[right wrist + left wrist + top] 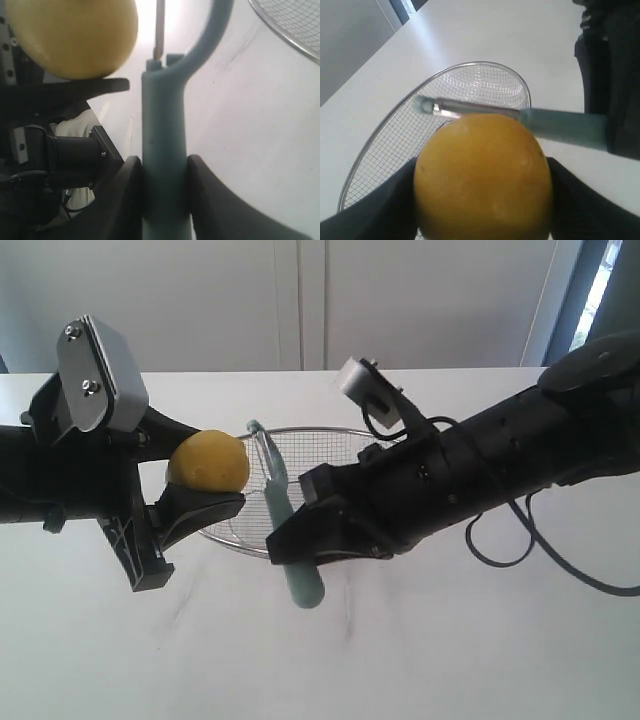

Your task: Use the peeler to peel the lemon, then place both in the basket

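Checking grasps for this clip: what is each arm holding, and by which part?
Left jaws clamp the lemon on opposite sides; right jaws grip the peeler mid-handle, blade end beside the lemon.

lemon [208,460]: its underside is hidden by a finger of the left gripper [207,470] in the exterior view, and the picture's edge cuts it off in both wrist views.
peeler [303,585]: the middle of the handle is hidden inside the right gripper [164,160]. The head runs out of the right wrist view, and the lemon covers part of the blade in the left wrist view.
blade and lemon: whether they touch or sit just apart cannot be told.
basket [330,428]: the near rim is hidden behind the lemon, peeler and right gripper. Only a corner shows in the right wrist view.
left gripper fingers [375,212]: blurred dark shapes, cut off at the picture's edge.
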{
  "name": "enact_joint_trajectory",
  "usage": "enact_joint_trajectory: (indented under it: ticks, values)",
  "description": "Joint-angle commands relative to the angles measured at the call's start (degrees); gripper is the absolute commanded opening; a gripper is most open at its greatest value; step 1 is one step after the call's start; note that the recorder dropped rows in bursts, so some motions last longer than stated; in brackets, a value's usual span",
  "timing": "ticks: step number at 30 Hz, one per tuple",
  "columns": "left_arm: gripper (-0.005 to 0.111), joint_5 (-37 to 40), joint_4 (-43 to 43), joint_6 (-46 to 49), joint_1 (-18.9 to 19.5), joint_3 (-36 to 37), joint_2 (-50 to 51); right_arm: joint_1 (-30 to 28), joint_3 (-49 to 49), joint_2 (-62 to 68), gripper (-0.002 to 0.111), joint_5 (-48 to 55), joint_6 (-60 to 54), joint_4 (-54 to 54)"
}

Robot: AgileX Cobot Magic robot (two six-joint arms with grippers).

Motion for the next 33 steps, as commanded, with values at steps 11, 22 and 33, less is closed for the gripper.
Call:
enact_joint_trajectory:
  ticks: [11, 22, 33]
  values:
    - [0.000, 2.3, -2.0, 9.1, -0.3, -0.5, -0.3, -4.4, 0.1, -13.0, 0.000, 6.6, -0.4, -5.2]
    - [0.000, 3.8, -2.0, 9.1, -0.3, -0.5, -0.3, -4.2, 0.1, -10.1, 0.000, -6.8, 14.8, -20.0]
    - [0.000, 8.8, -2.0, 9.1, -0.3, -0.5, -0.3, 1.8, 0.1, 2.0, 0.000, -4.3, 7.6, -8.6]
